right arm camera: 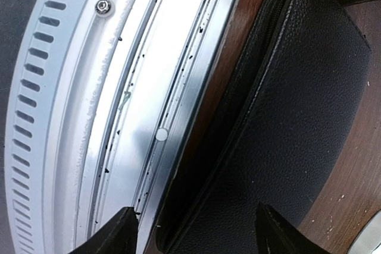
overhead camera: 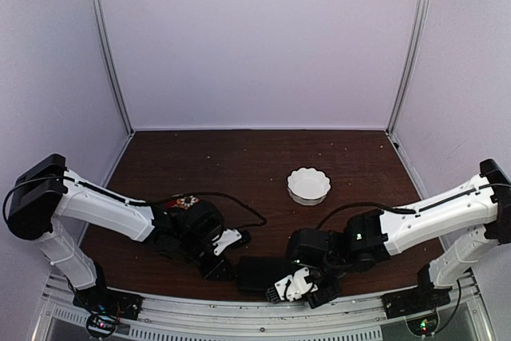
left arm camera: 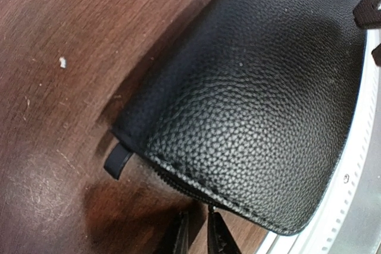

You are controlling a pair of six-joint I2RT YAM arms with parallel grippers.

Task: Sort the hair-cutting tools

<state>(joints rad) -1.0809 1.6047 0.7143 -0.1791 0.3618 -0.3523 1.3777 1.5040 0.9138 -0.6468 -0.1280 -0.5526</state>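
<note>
Straddling the zip case (right arm camera: 286, 117), right hand (right arm camera: 196, 233) spreads wide; grip of left hand (left arm camera: 199, 236) unclear.

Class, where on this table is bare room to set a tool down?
Bare tabletop lies behind the white dish and left of it. The near edge is crowded: black case between left gripper and right gripper.

The dark wooden desk (overhead camera: 239, 157) was enclosed by pale lilac walls (overhead camera: 255, 37), joined at the corners by metal posts (overhead camera: 108, 45), and evenly lit.
</note>
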